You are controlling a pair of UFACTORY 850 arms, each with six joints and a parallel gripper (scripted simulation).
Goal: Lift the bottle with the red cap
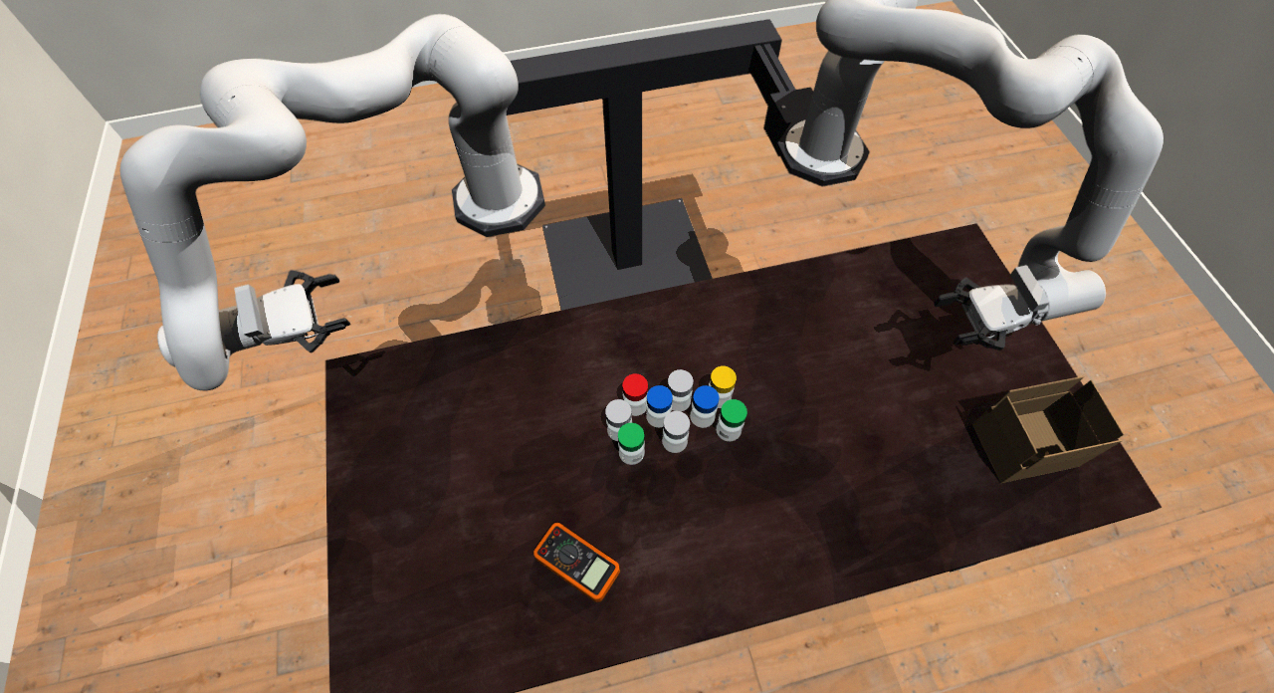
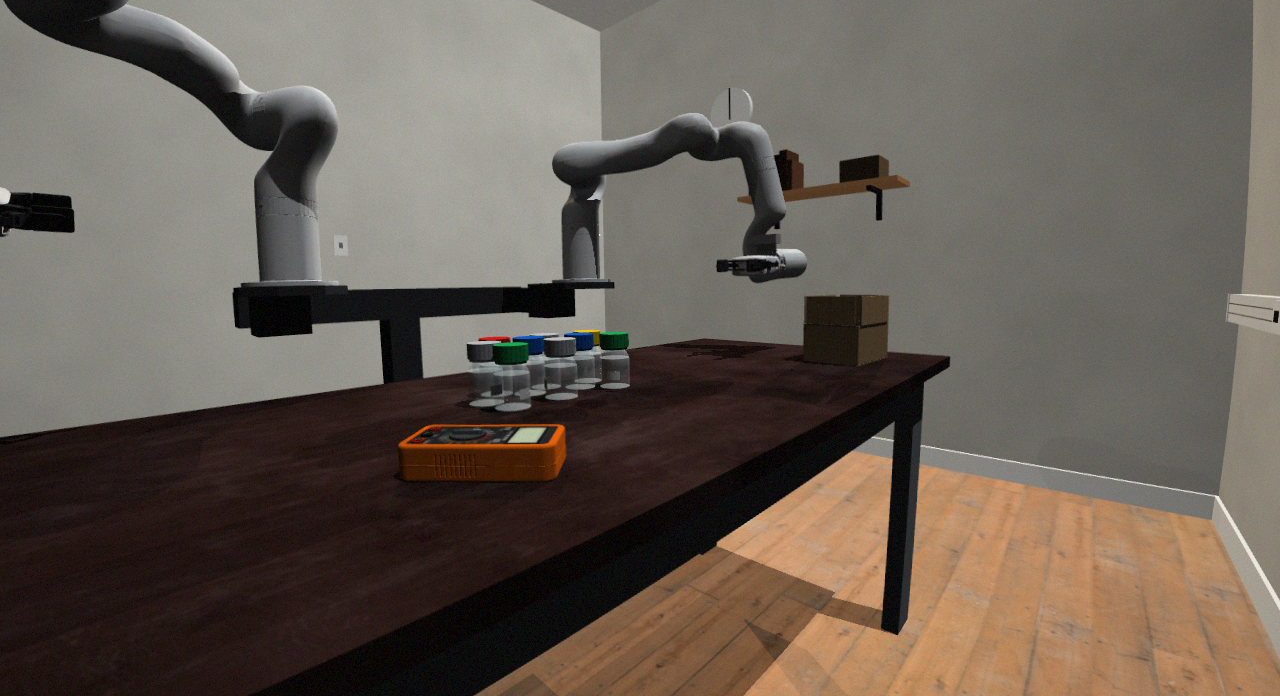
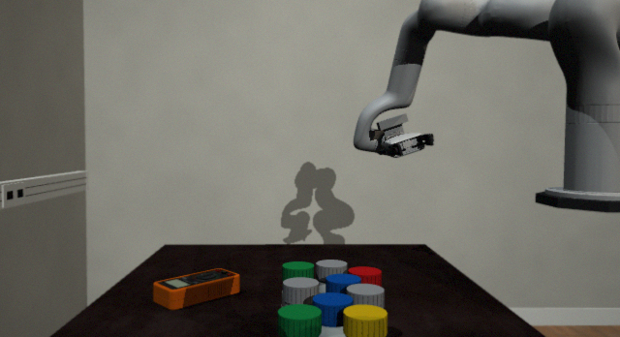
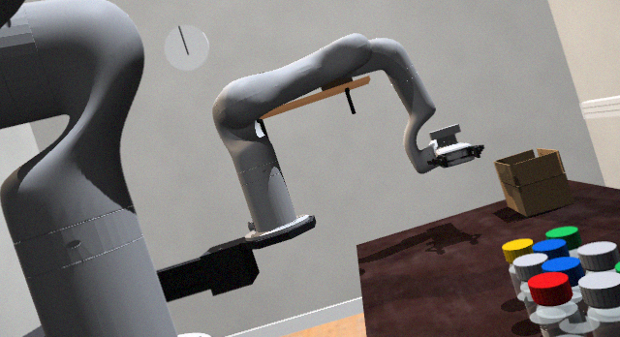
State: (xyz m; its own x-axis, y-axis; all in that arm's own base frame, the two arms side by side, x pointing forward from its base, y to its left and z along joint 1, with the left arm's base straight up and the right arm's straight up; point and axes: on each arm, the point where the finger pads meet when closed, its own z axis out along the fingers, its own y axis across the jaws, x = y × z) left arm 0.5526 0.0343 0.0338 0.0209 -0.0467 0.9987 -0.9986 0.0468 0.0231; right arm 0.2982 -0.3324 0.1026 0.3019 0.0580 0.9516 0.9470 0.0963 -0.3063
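The bottle with the red cap (image 1: 635, 387) (image 2: 494, 339) (image 3: 365, 275) (image 4: 549, 289) stands upright at one corner of a close group of bottles. A blue-capped bottle (image 1: 659, 400) (image 4: 563, 270) and a grey-capped bottle (image 1: 618, 413) (image 4: 601, 290) stand right beside it. The other bottles, with grey, blue, green and yellow caps, are upright too. My left gripper (image 1: 951, 321) (image 4: 461, 157) is open and empty, high at the right in the top view. My right gripper (image 1: 341, 301) (image 3: 416, 144) is open and empty, high at the left there. Both are far from the bottles.
An orange multimeter (image 1: 576, 561) (image 2: 481, 454) (image 3: 196, 288) lies on the dark table (image 1: 427, 511) (image 2: 223, 513), in front of the bottles. An open cardboard box (image 1: 1051, 457) (image 2: 844, 341) (image 4: 538, 197) stands near the table's right end in the top view.
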